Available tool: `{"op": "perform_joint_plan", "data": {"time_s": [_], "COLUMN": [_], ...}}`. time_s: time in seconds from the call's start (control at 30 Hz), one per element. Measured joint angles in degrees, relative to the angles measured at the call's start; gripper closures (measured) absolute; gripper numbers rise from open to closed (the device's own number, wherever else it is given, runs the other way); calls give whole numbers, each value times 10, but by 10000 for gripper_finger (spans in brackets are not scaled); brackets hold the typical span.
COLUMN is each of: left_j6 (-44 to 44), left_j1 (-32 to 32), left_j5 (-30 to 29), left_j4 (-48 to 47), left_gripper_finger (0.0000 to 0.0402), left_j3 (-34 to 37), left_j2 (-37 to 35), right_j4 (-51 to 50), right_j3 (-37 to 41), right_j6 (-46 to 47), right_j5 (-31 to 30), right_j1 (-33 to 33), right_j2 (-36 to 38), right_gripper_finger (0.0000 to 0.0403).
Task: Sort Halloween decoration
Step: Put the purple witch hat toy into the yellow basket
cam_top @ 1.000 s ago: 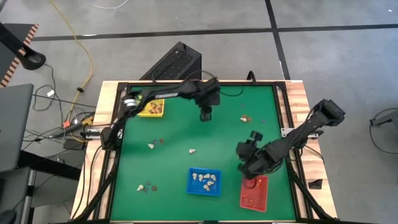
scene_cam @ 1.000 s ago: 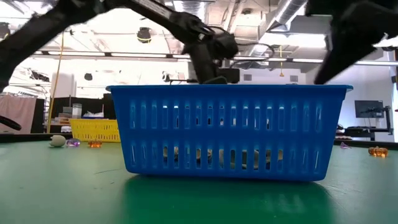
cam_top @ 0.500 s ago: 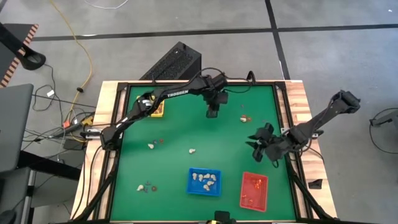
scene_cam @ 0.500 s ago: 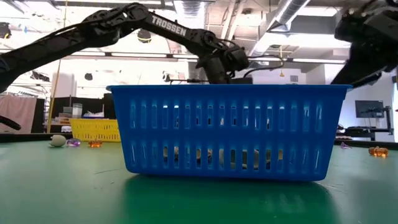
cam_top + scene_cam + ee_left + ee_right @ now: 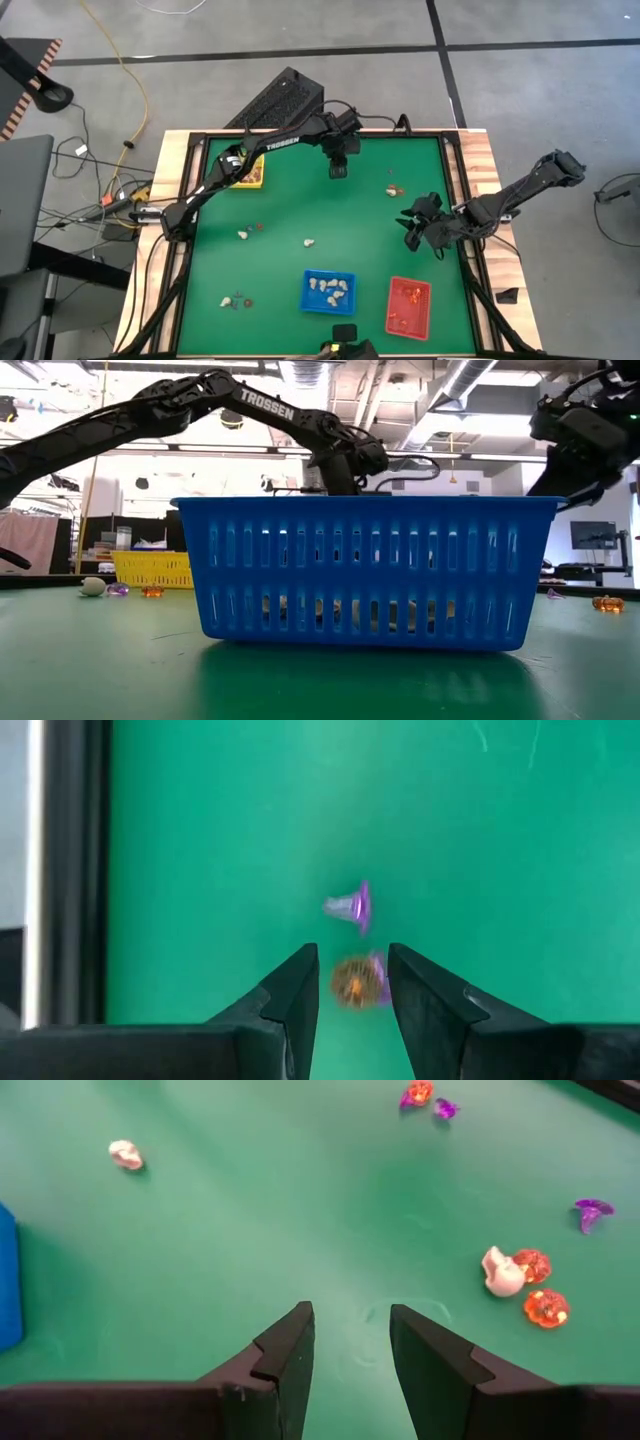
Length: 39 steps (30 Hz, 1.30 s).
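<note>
Left wrist view: my left pincer hangs spread over the desk, an orange trinket between its fingertips, unpinched, a purple trinket just ahead. My right pincer is spread, empty.

1. High cam: overhead, straight down; whole green worktop plus surrounding floor; far off.
2. Low cam: worktop level, facing across into room; v. close to blue tray, also seen from above.
3. L wrist cam: looks down past own fingers; close to worktop.
4. R wrist cam: slanted down over worktop, past own fingers; blue tray edge shared w/ high cam.
</note>
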<state>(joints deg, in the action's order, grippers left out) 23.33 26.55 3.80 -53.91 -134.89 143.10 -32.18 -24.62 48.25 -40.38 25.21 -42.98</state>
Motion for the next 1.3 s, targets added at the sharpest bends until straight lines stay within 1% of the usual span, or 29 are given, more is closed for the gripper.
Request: {"op": "perform_joint_plan", "data": {"time_s": [0.13, 0.23, 0.33, 0.43, 0.47, 0.53, 0.57, 0.63, 0.7, 0.77, 0.83, 0.9, 0.97, 1.03, 1.1, 1.17, 1.23, 1.3], "left_j6": [-12, -38, -54, -56, -55, -50, -47, -41, -42, -51, -68, -103, -145, -184, -224, -251, -266, -273], "left_j1": [13, 34, 52, 63, 65, 66, 66, 67, 69, 70, 69, 59, 34, -2, -40, -79, -115, -146], "left_j5": [-13, -11, 11, 42, 50, 66, 67, 70, 71, 82, 105, 150, 188, 189, 166, 132, 92, 56], "left_j4": [-56, -123, -184, -239, -245, -249, -247, -228, -187, -120, -28, 87, 226, 352, 466, 555, 616, 645], "left_gripper_finger": [290, 290, 290, 298, 302, 310, 315, 323, 332, 339, 343, 346, 347, 347, 347, 347, 347, 347], "left_j3": [1, 2, 2, 5, 18, 65, 97, 184, 291, 415, 546, 669, 786, 887, 967, 1032, 1087, 1130], "left_j2": [-40, -60, -80, -111, -123, -154, -173, -229, -304, -388, -478, -576, -673, -755, -826, -886, -934, -974], "right_j4": [31, 71, 132, 200, 223, 257, 262, 240, 185, 113, 56, 40, 68, 121, 167, 208, 254, 307], "right_j3": [0, 0, 0, 0, 0, 0, -1, -11, -23, -36, -45, -49, -49, -49, -49, -49, -49, -51], "right_j6": [-31, -71, -130, -188, -203, -226, -231, -228, -199, -151, -97, -63, -77, -127, -153, -156, -167, -199], "right_j5": [5, 5, 5, 9, 17, 44, 62, 86, 90, 88, 88, 88, 96, 133, 185, 240, 284, 302], "right_j1": [-12, -21, -44, -85, -101, -140, -161, -202, -241, -282, -320, -356, -389, -427, -473, -513, -536, -532], "right_j2": [-15, -36, -61, -87, -94, -110, -117, -130, -139, -148, -155, -161, -174, -193, -216, -241, -269, -298], "right_gripper_finger": [239, 239, 239, 239, 239, 239, 239, 239, 239, 239, 239, 239, 239, 239, 239, 239, 239, 239]}}
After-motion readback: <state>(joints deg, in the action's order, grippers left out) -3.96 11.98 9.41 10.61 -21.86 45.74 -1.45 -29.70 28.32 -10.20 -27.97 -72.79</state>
